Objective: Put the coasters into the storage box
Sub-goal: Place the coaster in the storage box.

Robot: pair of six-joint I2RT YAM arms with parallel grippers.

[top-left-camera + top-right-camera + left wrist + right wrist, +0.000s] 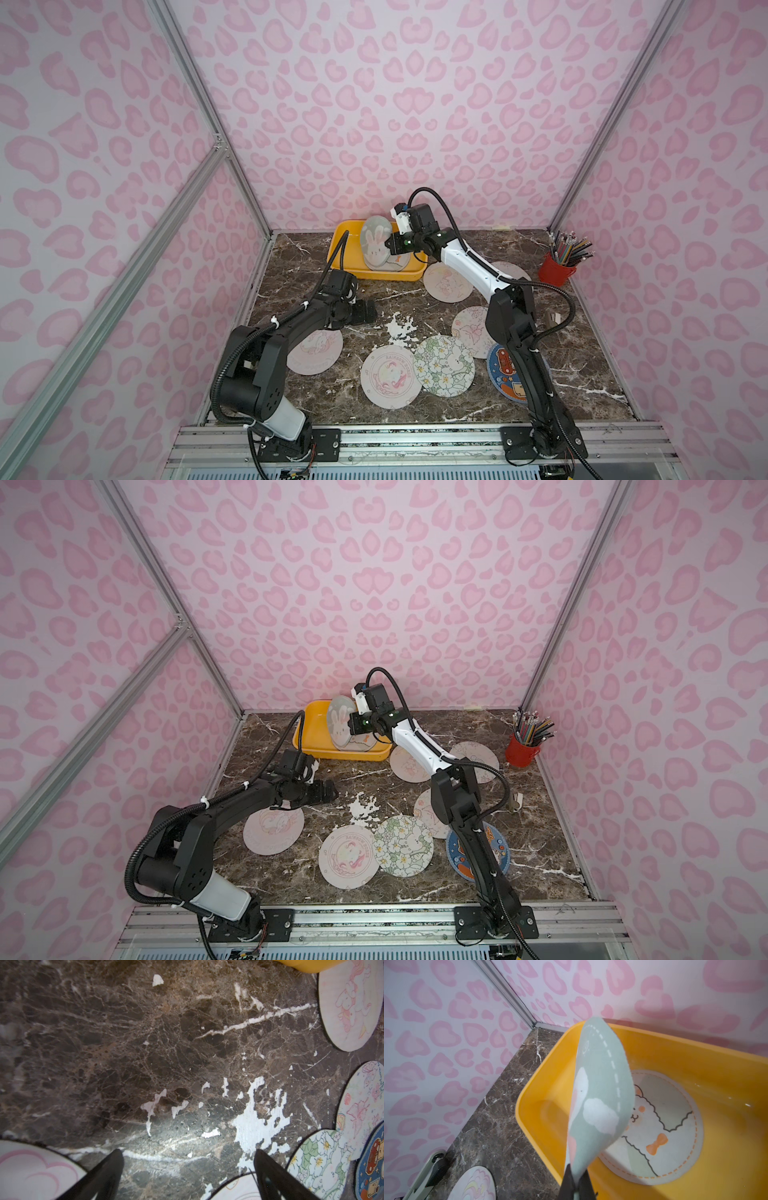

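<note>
Room: pink heart-print walls around a dark marble tabletop (332,399).
Storage box (345,245): yellow, at the far edge, with a flat coaster (675,1126) lying inside.
Right gripper (575,1185): pinched tight on the bunny coaster (376,245), which it holds on edge over the box.
Left gripper (188,1154): fingers spread wide, empty, above bare marble.
Loose coasters (444,365): seven on the table, I think, though the arms hide parts of some.

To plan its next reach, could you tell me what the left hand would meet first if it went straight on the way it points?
Probably the bare marble tabletop: the open left hand aims at stone with nothing lying in line. Its tilt is hard to judge, though.
</note>
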